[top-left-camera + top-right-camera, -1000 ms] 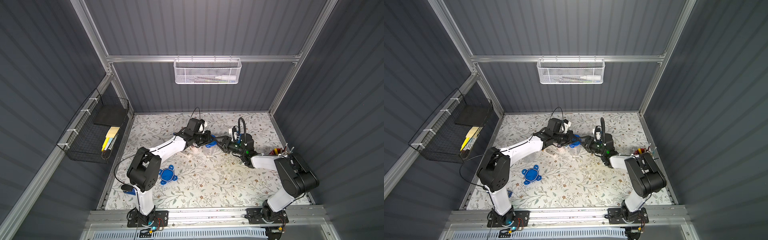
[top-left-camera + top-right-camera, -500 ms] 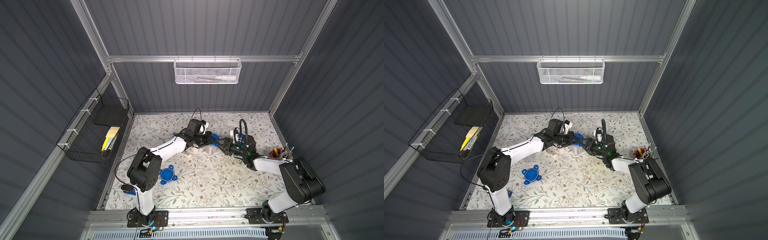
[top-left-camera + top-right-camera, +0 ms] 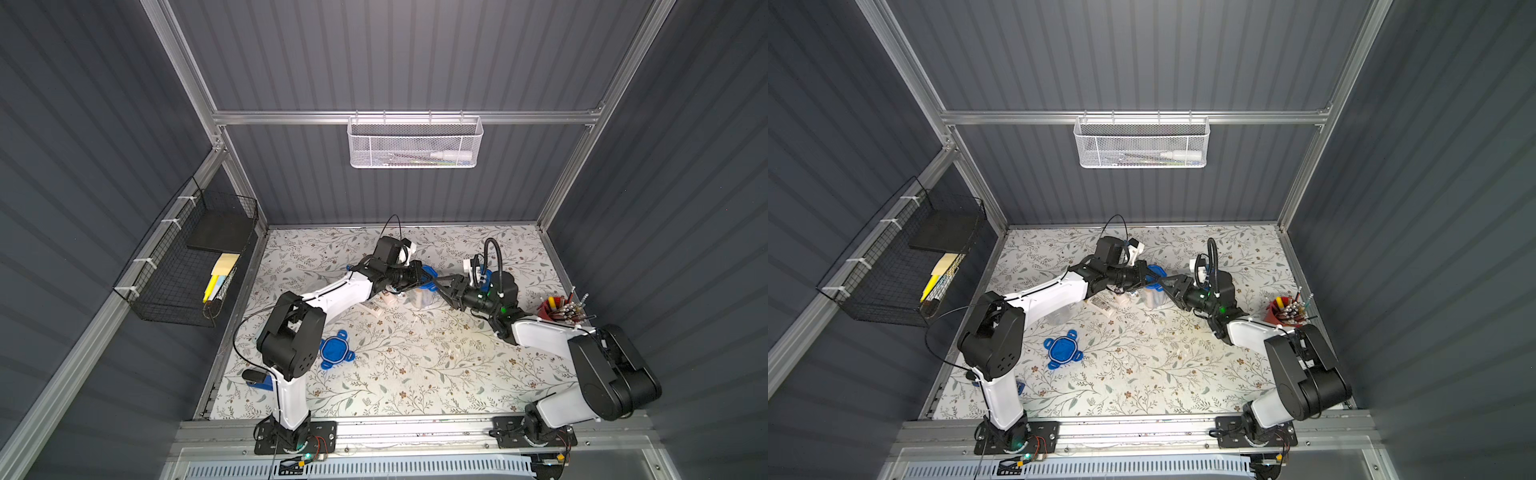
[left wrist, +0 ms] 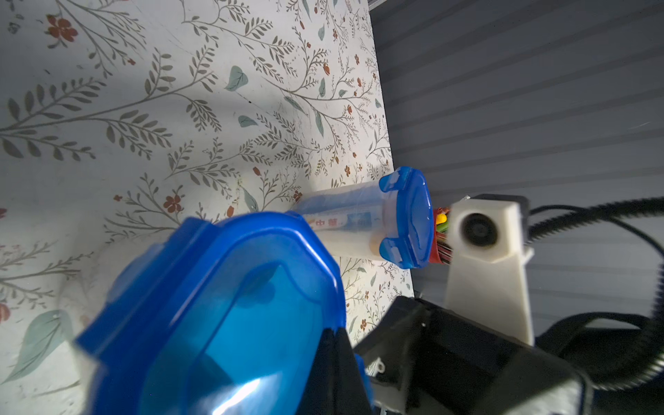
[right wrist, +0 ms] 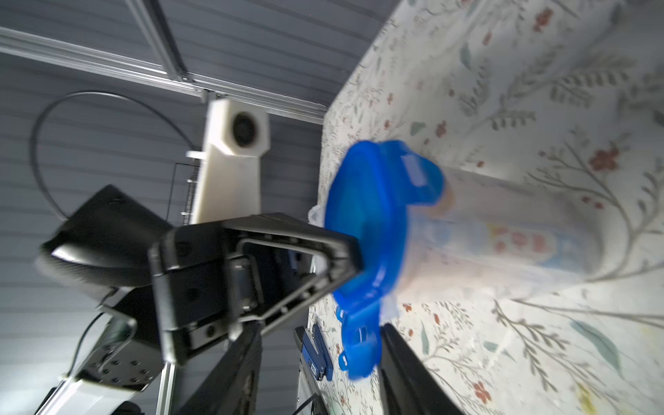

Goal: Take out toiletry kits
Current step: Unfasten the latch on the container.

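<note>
A clear jar (image 3: 424,298) stands mid-table with a blue clip lid (image 3: 428,277) on top. My left gripper (image 3: 419,276) is shut on the lid's edge (image 4: 230,316). My right gripper (image 5: 319,363) is open, with a hanging lid clip (image 5: 355,345) between its fingers. Inside this jar a white-blue-red toothpaste tube (image 5: 521,240) of the toiletry kits shows, blurred. Two small white bottles (image 3: 372,308) (image 3: 388,298) lie on the table beside the jar. A second lidded jar (image 4: 359,222) holds another tube (image 4: 337,222).
A loose blue lid (image 3: 334,351) lies front left, and an open clear jar (image 3: 1059,316) sits under my left forearm. A red cup of pens (image 3: 557,309) stands at the right edge. A black wire basket (image 3: 187,257) and a white mesh basket (image 3: 413,143) hang on the walls.
My right arm's elbow has swung out toward the front right while its gripper stayed at the jar, jaws slightly narrower. The blue lid now shows tilted up beside the left gripper.
</note>
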### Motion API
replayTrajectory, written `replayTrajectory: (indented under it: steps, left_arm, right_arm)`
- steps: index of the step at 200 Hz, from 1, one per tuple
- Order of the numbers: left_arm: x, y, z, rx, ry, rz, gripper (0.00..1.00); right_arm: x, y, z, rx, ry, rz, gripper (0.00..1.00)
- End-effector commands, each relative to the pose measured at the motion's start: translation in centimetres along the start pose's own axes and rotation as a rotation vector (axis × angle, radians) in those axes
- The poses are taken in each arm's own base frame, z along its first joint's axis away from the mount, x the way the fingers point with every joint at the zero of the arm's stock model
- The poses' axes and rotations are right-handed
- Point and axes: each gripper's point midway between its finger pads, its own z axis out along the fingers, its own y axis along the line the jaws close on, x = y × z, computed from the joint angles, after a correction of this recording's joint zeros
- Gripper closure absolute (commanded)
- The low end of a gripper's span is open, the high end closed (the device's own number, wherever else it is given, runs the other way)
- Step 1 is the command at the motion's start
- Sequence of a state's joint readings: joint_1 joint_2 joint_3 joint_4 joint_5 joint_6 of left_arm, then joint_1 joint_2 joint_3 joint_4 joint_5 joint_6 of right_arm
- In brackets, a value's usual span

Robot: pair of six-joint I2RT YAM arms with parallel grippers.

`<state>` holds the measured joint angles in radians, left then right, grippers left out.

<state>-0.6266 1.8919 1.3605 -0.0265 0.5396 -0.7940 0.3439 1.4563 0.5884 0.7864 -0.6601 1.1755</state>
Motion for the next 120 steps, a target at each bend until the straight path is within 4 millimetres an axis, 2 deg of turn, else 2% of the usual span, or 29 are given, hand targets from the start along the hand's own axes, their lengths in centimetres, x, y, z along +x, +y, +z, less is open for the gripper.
replayTrajectory:
  steps: [1,26,57,61,90,107,120]
  left_arm:
    - [8.9,13.4,0.7,-0.405,0.233,-0.262,1.00]
    - [8.2,12.5,0.6,-0.394,0.224,-0.245,1.00]
    - [5.6,9.4,0.0,-0.365,0.198,-0.177,1.00]
    - [4.2,7.9,-0.1,-0.340,0.174,-0.148,1.00]
    - [0.2,2.3,-1.4,-0.284,0.114,-0.032,1.00]
    - [-1.5,-1.0,-2.8,-0.255,0.074,0.031,1.00]
    - [-1.8,-2.8,-3.9,-0.248,0.059,0.072,1.00]
  right_arm:
    - [-1.2,5.3,-1.1,-0.123,-0.050,-0.115,0.46]
    - [-1.9,6.3,-2.2,-0.027,-0.069,-0.198,0.46]
    - [-4.4,7.0,-2.6,0.102,-0.108,-0.315,0.48]
    - [-4.8,7.0,-2.4,0.116,-0.106,-0.318,0.49]
    - [-7.4,6.4,-0.3,0.177,-0.087,-0.339,0.67]
    - [-8.5,5.8,1.3,0.190,-0.066,-0.355,0.81]
    - [-9.2,5.2,2.6,0.205,-0.047,-0.373,0.88]
